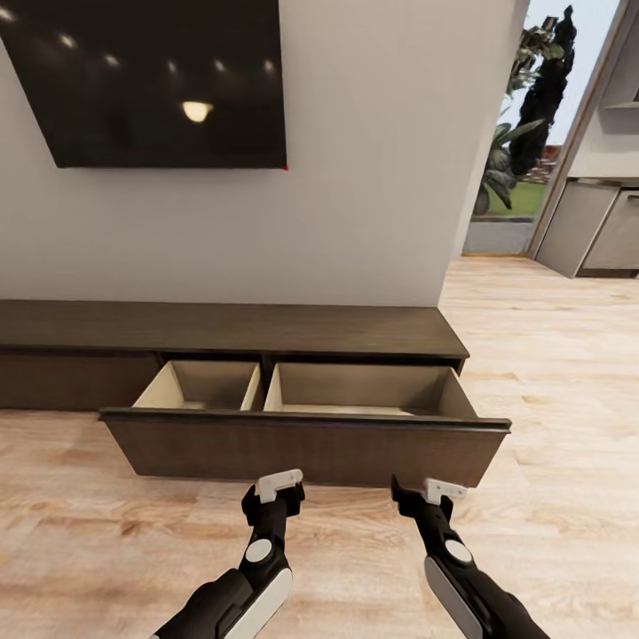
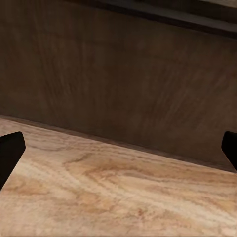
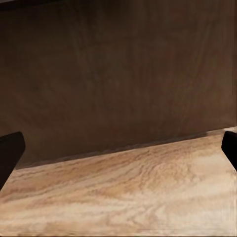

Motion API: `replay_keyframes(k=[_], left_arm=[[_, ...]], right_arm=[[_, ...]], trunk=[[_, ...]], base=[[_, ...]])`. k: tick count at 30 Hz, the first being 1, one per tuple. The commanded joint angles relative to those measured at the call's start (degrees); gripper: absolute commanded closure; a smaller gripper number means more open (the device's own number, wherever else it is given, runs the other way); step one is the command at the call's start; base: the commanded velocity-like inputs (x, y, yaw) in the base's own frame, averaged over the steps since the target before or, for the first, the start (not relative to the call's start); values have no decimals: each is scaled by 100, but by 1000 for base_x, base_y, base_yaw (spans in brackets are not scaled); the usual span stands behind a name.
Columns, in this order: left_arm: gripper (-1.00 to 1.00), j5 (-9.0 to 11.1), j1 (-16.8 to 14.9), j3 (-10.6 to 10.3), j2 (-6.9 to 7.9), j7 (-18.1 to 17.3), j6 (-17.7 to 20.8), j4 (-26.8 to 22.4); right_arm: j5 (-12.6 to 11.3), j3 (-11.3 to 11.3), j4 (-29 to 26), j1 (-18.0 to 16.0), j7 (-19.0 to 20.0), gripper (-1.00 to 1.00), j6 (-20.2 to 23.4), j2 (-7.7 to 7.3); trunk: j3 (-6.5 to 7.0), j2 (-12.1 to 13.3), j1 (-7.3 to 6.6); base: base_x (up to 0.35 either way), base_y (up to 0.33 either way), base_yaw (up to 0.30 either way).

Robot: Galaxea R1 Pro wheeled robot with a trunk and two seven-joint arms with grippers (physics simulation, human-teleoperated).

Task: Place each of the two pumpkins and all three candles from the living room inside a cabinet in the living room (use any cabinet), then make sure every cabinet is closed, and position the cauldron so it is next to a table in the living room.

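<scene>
The cabinet point(image 1: 266, 328) is a long, low dark-brown unit against the wall. Its wide drawer front point(image 1: 302, 448) is pulled out toward me. Behind it are two pale tan compartments, the left one point(image 1: 200, 386) and the right one point(image 1: 364, 390), both with nothing in them. My left gripper point(image 1: 277, 486) and right gripper point(image 1: 430, 490) hover just short of that front, low over the floor. In both wrist views the dark fingertips point(image 2: 10, 153) point(image 3: 10, 153) stand far apart with nothing between them, facing the brown panel. The pumpkins, candles, cauldron and table are out of view.
A large black TV point(image 1: 146, 80) hangs on the wall above the cabinet. Light wood floor point(image 1: 550, 373) stretches right toward an opening with grey kitchen cupboards point(image 1: 595, 222) and greenery point(image 1: 524, 133) behind glass.
</scene>
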Motion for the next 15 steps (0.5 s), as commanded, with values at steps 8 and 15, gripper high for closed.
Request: replay_keyframes(k=[8,15], left_arm=[[-100,56,-7,-26,3,39,-51,-6],[-100,53,-7,-26,-1,46,-54,-23]], right_arm=[[-53,41,231,-25,-34,-100,-39,-9],[-56,42,246,-26,-34,-100,-52,-9]], trunk=[[-5,-2,-1],[-49,-5,4]], base=[[1,0,0],[0,0,0]])
